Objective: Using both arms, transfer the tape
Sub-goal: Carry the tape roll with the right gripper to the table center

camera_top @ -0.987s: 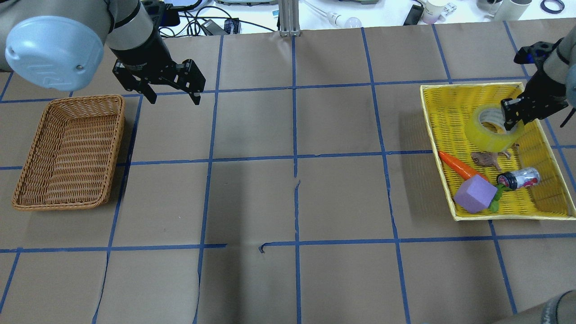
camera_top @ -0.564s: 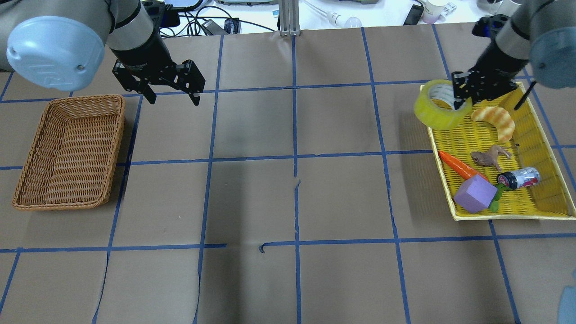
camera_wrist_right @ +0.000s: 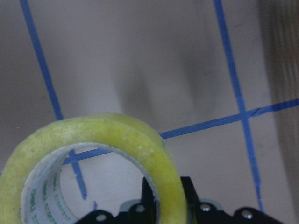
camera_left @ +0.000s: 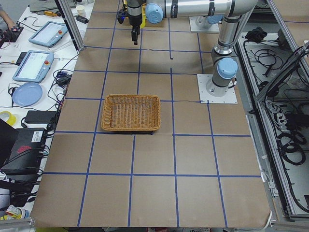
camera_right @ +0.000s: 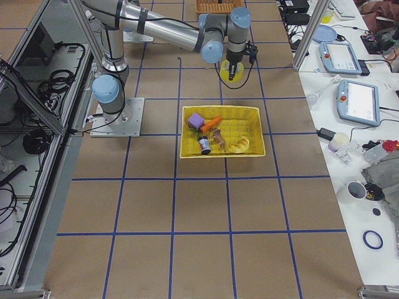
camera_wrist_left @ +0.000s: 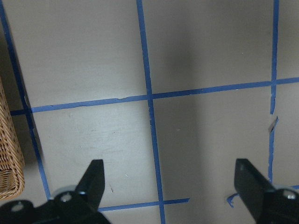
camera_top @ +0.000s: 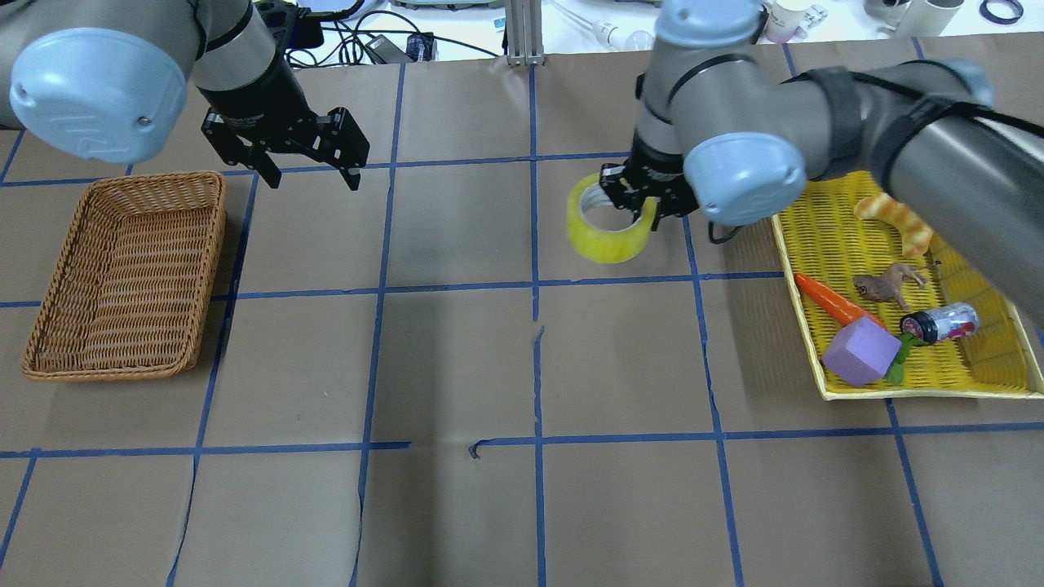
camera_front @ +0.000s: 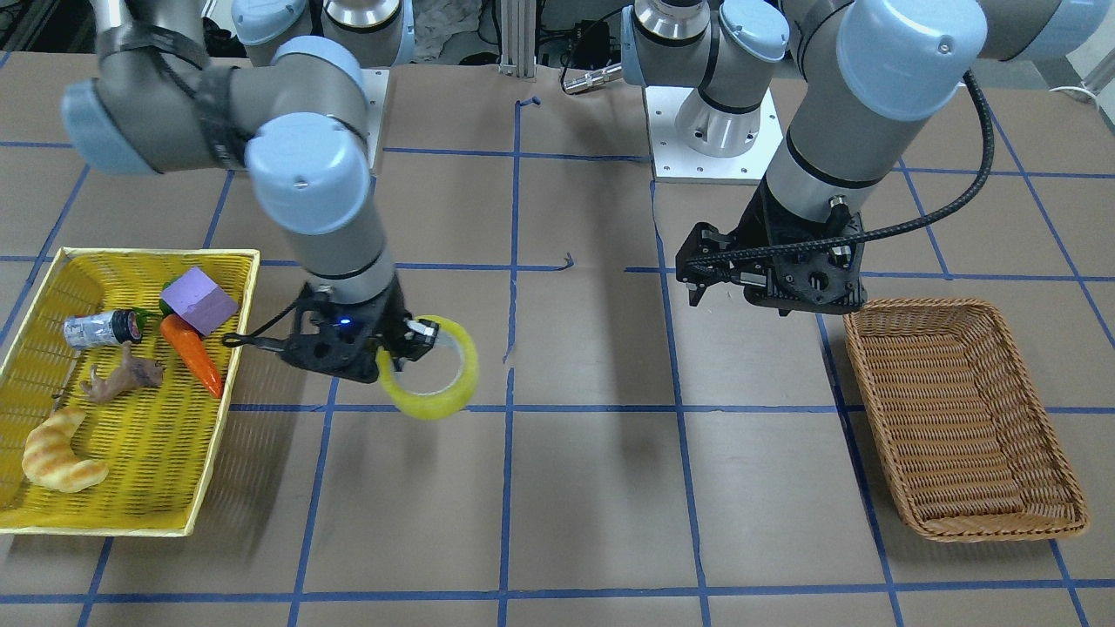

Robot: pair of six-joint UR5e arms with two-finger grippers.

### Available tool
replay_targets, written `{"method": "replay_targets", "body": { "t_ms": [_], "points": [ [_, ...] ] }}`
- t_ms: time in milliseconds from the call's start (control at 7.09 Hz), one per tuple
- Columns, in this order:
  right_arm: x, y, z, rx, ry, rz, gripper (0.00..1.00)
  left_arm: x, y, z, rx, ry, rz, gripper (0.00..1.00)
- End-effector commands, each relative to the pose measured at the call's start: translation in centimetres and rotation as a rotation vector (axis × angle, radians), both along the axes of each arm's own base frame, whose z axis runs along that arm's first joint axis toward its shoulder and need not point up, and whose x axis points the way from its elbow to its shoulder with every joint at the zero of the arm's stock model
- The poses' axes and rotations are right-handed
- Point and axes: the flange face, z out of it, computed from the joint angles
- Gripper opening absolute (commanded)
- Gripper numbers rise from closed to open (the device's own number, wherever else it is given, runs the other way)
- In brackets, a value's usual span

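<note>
The yellow tape roll (camera_top: 608,243) hangs above the table just right of centre, clear of the yellow tray (camera_top: 922,392). My right gripper (camera_top: 640,204) is shut on the roll's wall, one finger inside the ring; this also shows in the front view (camera_front: 396,348) and the right wrist view (camera_wrist_right: 166,196), with the roll (camera_wrist_right: 107,128) in front. My left gripper (camera_top: 314,179) is open and empty, in the air beside the far corner of the wicker basket (camera_top: 106,373). The left wrist view shows its open fingers (camera_wrist_left: 96,170) over bare table.
The yellow tray holds a carrot (camera_top: 832,300), a purple cube (camera_top: 860,352), a croissant (camera_top: 897,220), a toy animal (camera_top: 885,285) and a small can (camera_top: 942,322). The wicker basket (camera_front: 941,305) stands empty on the left side. Blue tape lines grid the brown table.
My right arm has carried the tape roll left, out of the yellow tray and over the table towards the middle. The croissant has come into view. My left gripper has barely moved.
</note>
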Motion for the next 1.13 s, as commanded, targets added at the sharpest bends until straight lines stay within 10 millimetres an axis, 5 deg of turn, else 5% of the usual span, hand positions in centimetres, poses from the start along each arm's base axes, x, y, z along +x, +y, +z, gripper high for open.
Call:
{"method": "replay_targets", "body": {
  "t_ms": [0,423,564,705,846,987],
  "points": [
    [10.9,3.9,-5.5,-0.016,-0.008,-0.112,0.0,0.1,-0.1,-0.2,0.002,-0.002,0.001,1.0],
    [16.5,7.6,-11.0,0.062,0.026,-0.066,0.0,0.1,-0.3,-0.5,0.009,0.0,0.002,1.0],
    [16.3,7.5,-10.7,0.054,0.033,-0.06,0.79,0.1,-0.3,-0.5,0.009,0.001,0.002,1.0],
    [16.3,7.4,-9.5,0.034,0.021,-0.061,1.0,0.1,-0.3,-0.5,0.009,0.001,0.002,1.0],
    [14.8,6.4,-7.0,0.003,0.007,-0.047,1.0,0.1,-0.3,-0.6,0.01,0.001,0.002,1.0],
    [10.6,4.5,-4.1,-0.008,0.002,-0.016,1.0,0.1,-0.3,-0.7,0.012,0.006,0.002,1.0]
  ]
}}
